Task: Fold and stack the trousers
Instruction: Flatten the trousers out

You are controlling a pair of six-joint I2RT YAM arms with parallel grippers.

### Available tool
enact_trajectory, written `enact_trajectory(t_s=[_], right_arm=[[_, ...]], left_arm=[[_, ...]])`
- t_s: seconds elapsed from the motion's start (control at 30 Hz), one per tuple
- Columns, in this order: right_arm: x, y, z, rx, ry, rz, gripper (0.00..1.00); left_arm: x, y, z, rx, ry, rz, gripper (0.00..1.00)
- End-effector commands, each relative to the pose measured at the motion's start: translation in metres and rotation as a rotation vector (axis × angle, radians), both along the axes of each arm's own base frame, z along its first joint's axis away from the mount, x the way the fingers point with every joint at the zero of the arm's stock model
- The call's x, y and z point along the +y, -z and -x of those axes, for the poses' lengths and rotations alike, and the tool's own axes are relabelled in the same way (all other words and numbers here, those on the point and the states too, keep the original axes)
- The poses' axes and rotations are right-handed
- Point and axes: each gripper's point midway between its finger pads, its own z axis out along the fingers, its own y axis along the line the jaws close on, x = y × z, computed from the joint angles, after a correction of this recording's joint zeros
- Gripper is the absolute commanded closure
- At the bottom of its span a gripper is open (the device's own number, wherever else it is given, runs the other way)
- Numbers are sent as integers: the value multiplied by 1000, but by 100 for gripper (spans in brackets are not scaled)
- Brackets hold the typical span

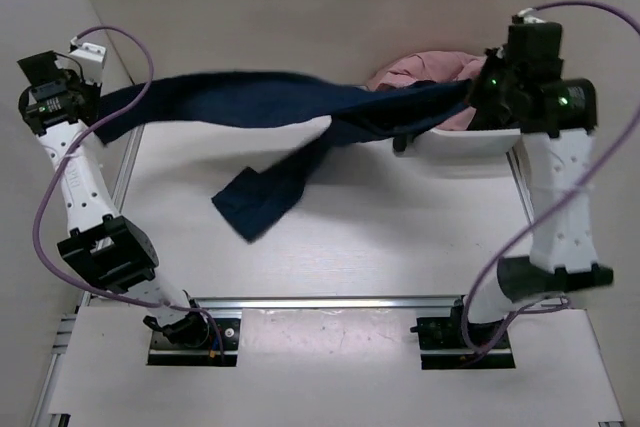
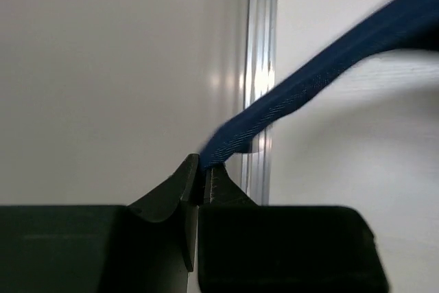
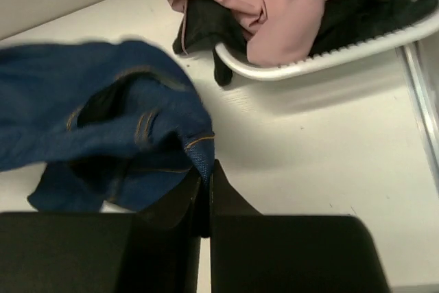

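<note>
1. The left pincer [image 2: 202, 169] is clenching one end of the dark blue jeans [image 1: 250, 102]. A taut band of denim is running up and away from its closed tips.
2. The right pincer [image 3: 208, 176] is clenched too, gripping an orange-stitched edge of the bunched end of the jeans, just beside the white basket [image 3: 329, 56].
3. The jeans are hanging between the two pincers above the far part of the bench [image 1: 400, 237]. Their long axis is running side to side, from the left pincer at the far left to the right pincer at the far right.
4. One loose leg is drooping from the middle of that span toward the arms. Its end is lying on the bench, somewhat nearer the left arm than the right.
5. The pink garment [image 3: 274, 5] and the black garment [image 3: 370, 5] are sitting in the basket, spilling over its rim, apart from the jeans.
6. Judging from this, the coming move is depending on that side-to-side axis: both pincers would be lowering together to lay the jeans flat.
</note>
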Motion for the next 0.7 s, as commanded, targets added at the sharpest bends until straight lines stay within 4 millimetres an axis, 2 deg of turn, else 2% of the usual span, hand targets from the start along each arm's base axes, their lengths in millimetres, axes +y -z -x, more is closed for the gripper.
enact_trajectory(t_s=[0.0, 0.03, 0.1, 0.13, 0.2, 0.23, 0.27, 0.37, 0.4, 0.5, 0.6, 0.67], right_arm=[[-9, 16, 52, 91, -49, 86, 100], [-19, 18, 65, 105, -22, 103, 100], [-28, 37, 86, 181, -6, 134, 100], [-34, 55, 100, 227, 8, 158, 100], [-50, 80, 115, 292, 67, 218, 100], [-54, 88, 123, 299, 86, 223, 100], [-55, 118, 128, 369, 87, 234, 100], [-64, 149, 137, 409, 132, 263, 100], [-67, 170, 139, 449, 137, 285, 100], [-77, 184, 148, 489, 172, 331, 100], [-89, 184, 149, 504, 208, 387, 100], [-94, 162, 139, 443, 214, 413, 100]], left_arm=[[7, 14, 27, 76, -16, 12, 86], [19, 18, 39, 87, -53, 19, 86], [32, 26, 49, 94, -90, 47, 86], [39, 32, 56, 93, -97, 74, 86], [31, 60, 63, 153, -75, 108, 86], [25, 66, 66, 167, -41, 108, 86], [20, 83, 75, 207, -34, 125, 86], [15, 115, 87, 289, -23, 145, 86], [16, 119, 89, 303, -31, 144, 86], [25, 123, 98, 336, -56, 110, 86], [26, 134, 101, 376, -39, 96, 86], [29, 144, 104, 409, -54, 98, 86]])
